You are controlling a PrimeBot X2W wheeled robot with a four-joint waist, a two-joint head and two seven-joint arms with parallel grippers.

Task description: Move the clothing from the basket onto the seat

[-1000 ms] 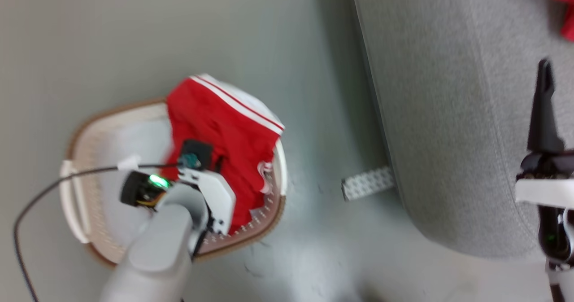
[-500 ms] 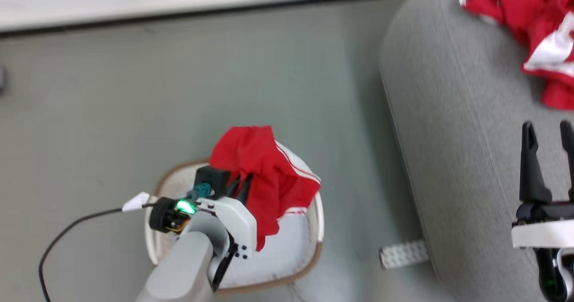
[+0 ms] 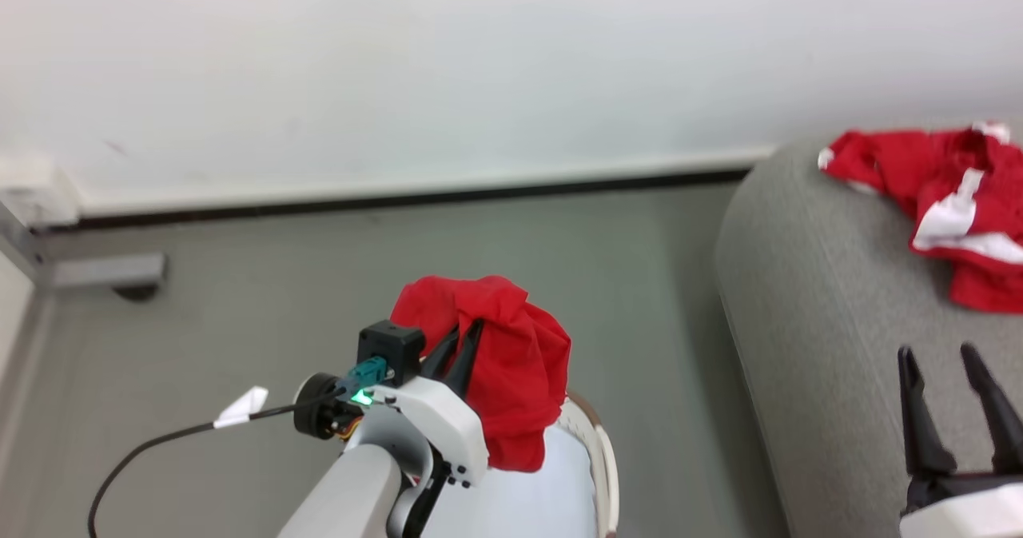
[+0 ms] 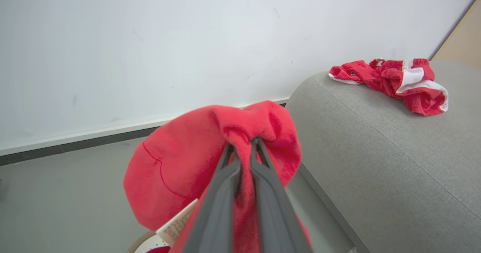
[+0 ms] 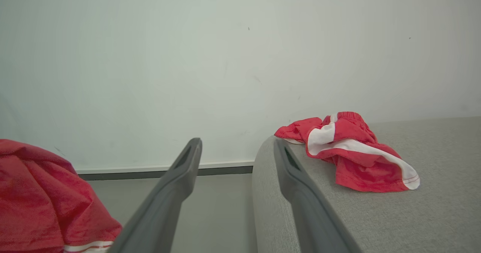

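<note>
Pinching clothing (image 4: pixel 176 166) are left jaws (right jaws gape).

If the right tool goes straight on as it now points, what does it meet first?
Probably the wall: the right tool aims over the edge of the sofa. The red garment lies right of that line; depth is unclear.

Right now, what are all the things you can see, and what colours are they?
floor: one, grey, underneath.
wall: one, white, behind.
basket: one, cream-white, on the floor.
sofa: one, grey, right side.
held garment: one, red, hanging above the basket.
garment heap: one, red and white, on top of the sofa.
cable: one, black, lower left.
left fingers: two, dark, shut on the held garment.
right fingers: two, dark, apart, over the sofa.
</note>
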